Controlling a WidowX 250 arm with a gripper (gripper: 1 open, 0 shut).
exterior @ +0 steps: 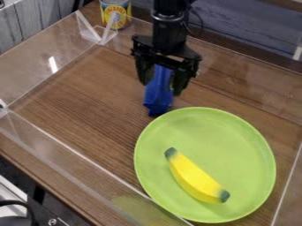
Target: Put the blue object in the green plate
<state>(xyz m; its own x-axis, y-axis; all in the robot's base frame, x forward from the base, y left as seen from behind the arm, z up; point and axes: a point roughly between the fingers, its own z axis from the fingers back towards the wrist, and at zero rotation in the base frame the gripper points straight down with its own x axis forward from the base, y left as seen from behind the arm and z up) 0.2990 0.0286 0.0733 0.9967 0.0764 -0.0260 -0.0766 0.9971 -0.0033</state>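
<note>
The blue object [157, 95] is a dark blue bar lying on the wooden table, its near end almost touching the green plate's far-left rim. The green plate [248, 146] is large, round and lime green, at the front right. My gripper [164, 78] hangs black from above, open, its two fingers straddling the far half of the blue bar, one on each side. I cannot tell whether the fingertips touch the bar or the table. The bar's far end is hidden behind the gripper.
A yellow banana-shaped piece [196, 177] lies inside the plate. Clear plastic walls [48, 66] fence the table at the left and front. A yellow and white can [113, 13] stands at the back left, outside the wall.
</note>
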